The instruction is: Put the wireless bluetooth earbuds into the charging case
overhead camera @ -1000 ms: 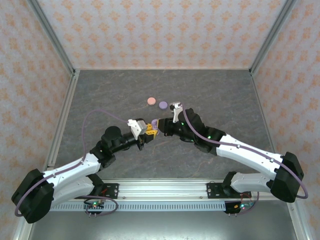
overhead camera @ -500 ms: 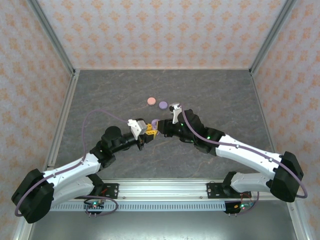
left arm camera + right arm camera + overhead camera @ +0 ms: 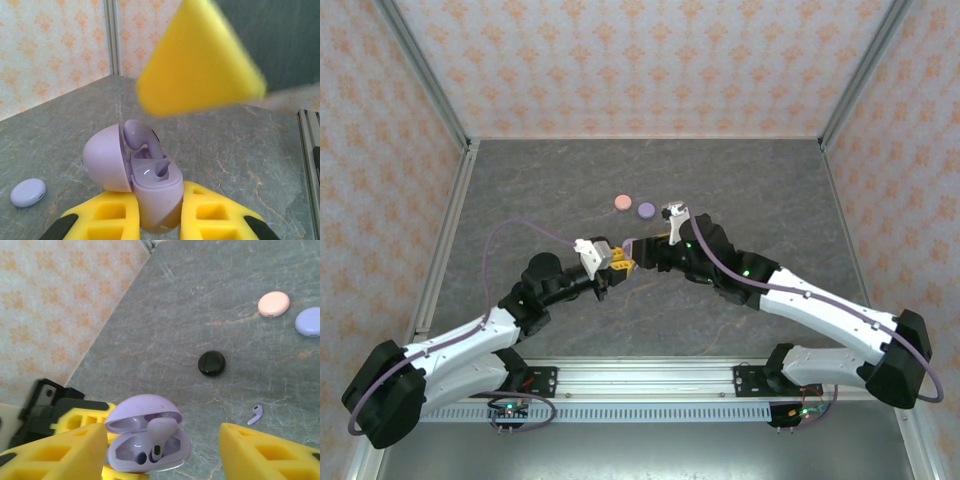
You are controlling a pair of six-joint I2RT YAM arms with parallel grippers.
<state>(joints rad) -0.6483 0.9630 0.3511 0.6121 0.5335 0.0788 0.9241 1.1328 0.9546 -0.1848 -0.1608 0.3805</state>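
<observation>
Right gripper (image 3: 162, 427) is spread wide over the open lilac case (image 3: 142, 410), which the left gripper (image 3: 157, 210) pinches. One earbud (image 3: 159, 432) stands stem-down in it, right between the fingers; a second earbud (image 3: 256, 414) lies on the table (image 3: 225, 280) nearby.

table (image 3: 540, 190): grey marbled top, kinda stone-look | pink puck (image 3: 620, 202): flat on it, closed | lilac puck (image 3: 646, 210): just beside the pink one, closed too | black puck (image 3: 211, 363): flat, sits apart from those two | walls (image 3: 640, 60): pale wallpaper, orange flowery print | corner posts (image 3: 420, 70): plain metal
</observation>
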